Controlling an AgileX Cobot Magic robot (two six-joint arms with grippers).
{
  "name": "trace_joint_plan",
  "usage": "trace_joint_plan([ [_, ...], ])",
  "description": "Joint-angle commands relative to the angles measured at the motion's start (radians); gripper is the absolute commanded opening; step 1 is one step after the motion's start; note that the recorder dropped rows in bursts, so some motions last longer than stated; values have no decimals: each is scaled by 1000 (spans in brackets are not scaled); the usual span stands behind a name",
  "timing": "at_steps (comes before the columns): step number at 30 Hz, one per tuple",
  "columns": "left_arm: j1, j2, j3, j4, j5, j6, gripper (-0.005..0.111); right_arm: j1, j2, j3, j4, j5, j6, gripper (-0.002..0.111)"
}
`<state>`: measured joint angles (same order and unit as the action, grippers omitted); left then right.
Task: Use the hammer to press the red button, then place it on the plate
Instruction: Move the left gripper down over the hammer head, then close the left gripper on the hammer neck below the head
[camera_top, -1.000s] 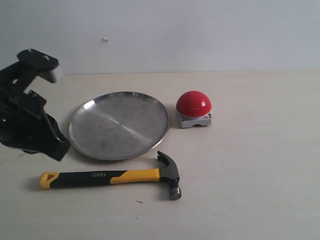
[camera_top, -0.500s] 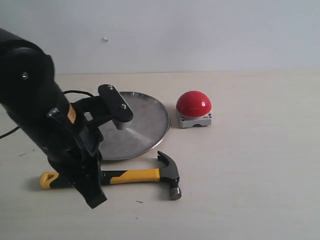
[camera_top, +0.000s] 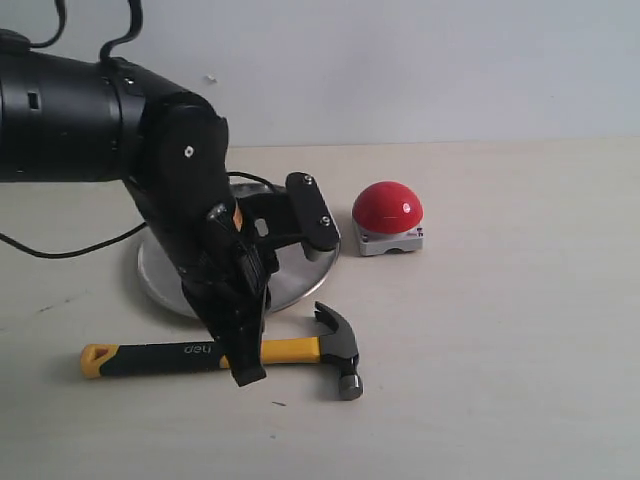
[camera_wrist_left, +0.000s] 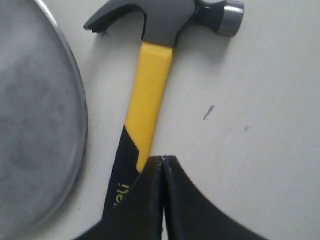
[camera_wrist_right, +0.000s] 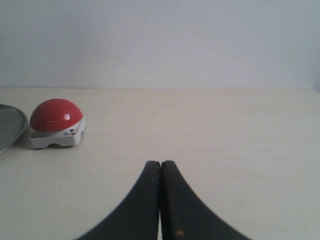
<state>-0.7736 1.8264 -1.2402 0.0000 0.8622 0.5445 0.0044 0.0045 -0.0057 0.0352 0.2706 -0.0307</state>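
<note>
Hammer (camera_wrist_left: 150, 95) flat beside plate (camera_wrist_left: 35, 125): my left gripper (camera_wrist_left: 162, 164) hangs over its handle, jaws together; I must spread them, straddle the yellow part squarely, then squeeze.

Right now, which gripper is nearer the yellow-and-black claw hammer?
Left. The left gripper hangs over the hammer handle; the right gripper is apart, no hammer in view.

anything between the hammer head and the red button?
No. In the exterior view the stretch from the hammer head to the red button is bare table; the plate sits just beside that line.
</note>
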Motion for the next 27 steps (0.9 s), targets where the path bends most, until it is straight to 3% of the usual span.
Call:
trace_joint_plan([
  [1,-5,60,-46,-19,-8,40,15,-7,-5,6,1,-7,0,0],
  [2,-5,88,-63,-29,-8,59,27,-7,-5,6,1,-7,0,0],
  [5,-5,138,-80,-38,-4,137,38,-7,-5,6,1,-7,0,0],
  [16,-5,267,-260,-152,143,274,38,-7,-5,6,1,-7,0,0],
  [27,-5,329,-305,-159,172,319,38,-7,-5,6,1,-7,0,0],
])
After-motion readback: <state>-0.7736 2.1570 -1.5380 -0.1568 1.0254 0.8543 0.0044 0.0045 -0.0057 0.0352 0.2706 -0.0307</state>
